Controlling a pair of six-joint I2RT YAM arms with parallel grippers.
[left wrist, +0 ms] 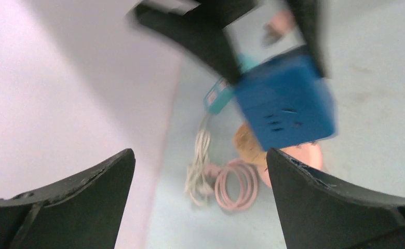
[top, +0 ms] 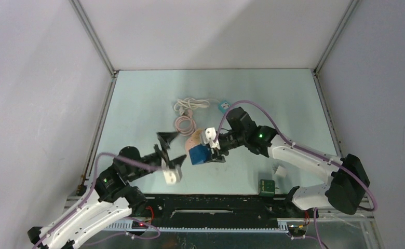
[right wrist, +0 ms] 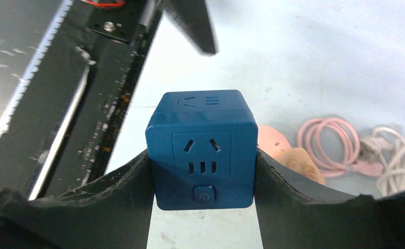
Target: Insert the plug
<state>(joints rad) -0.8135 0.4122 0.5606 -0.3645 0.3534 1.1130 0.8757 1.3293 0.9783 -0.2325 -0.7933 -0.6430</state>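
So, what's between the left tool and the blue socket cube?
Nothing: the top view shows only bare table between the open left tool and the blue socket cube, which the right tool holds.

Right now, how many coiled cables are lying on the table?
2. A white cable lies bundled toward the far middle of the table, and a pink cable is coiled just nearer than it. The raised blue socket cube may hide others.
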